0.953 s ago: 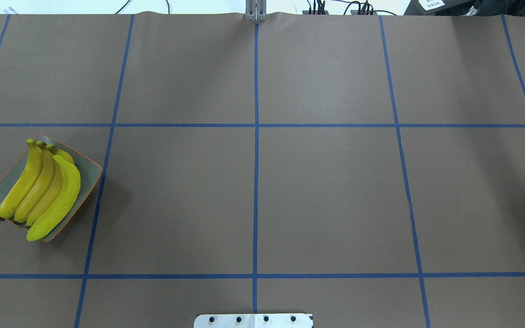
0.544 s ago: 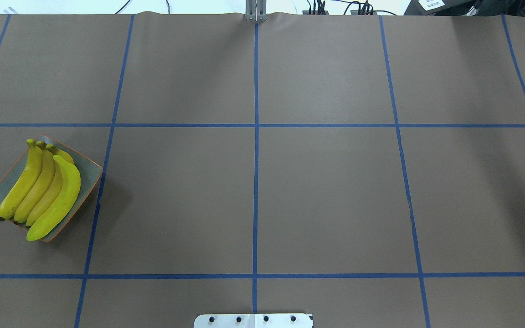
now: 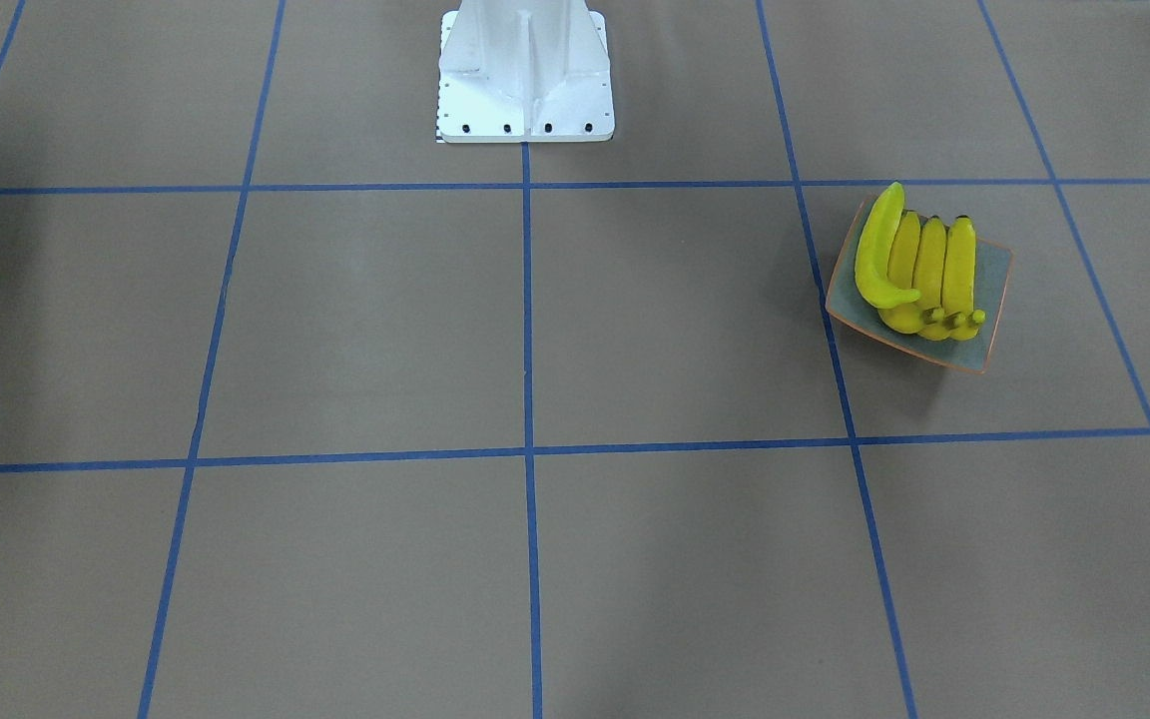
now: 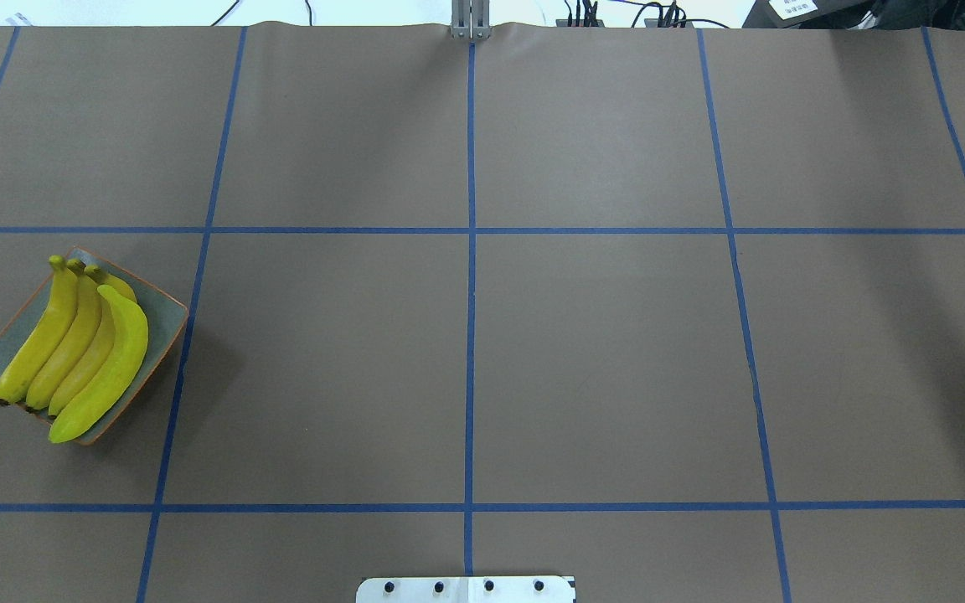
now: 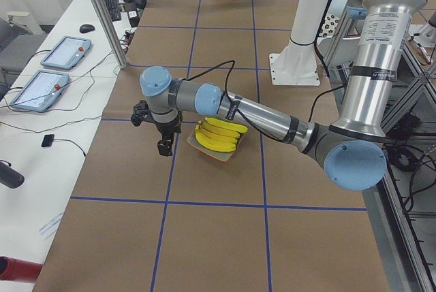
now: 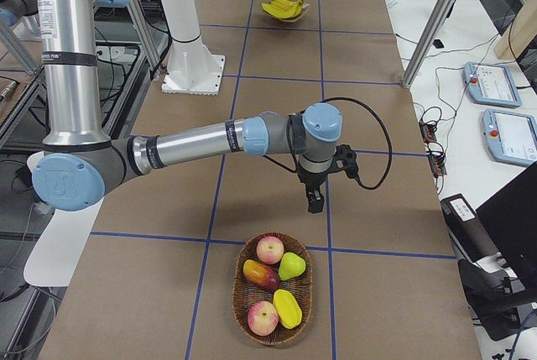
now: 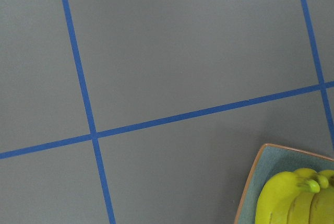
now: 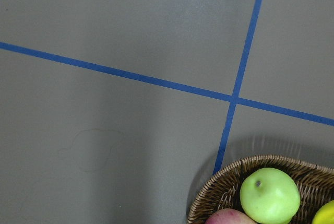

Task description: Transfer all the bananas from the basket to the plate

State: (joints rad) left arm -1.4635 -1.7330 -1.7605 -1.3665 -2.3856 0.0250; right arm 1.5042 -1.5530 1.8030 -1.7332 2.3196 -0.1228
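Several yellow bananas [image 4: 80, 352] lie side by side on the grey-blue plate [image 4: 160, 322] at the table's left side; they also show in the front view as bananas [image 3: 919, 270] on the plate [image 3: 994, 290]. The wicker basket [image 6: 239, 293] at the table's right end holds apples and other fruit. My left gripper [image 5: 165, 146] hangs just beside the plate [image 5: 214, 156], on the side away from my base. My right gripper [image 6: 315, 200] hovers just beyond the basket. Whether either is open or shut, I cannot tell. The left wrist view catches the plate's corner [image 7: 253, 182], the right wrist view the basket's rim [image 8: 219, 187].
The white robot base [image 3: 525, 75] stands at the table's middle edge. Blue tape lines grid the brown table cover. Tablets and cables lie on a side table [image 5: 61, 67] past the far edge.
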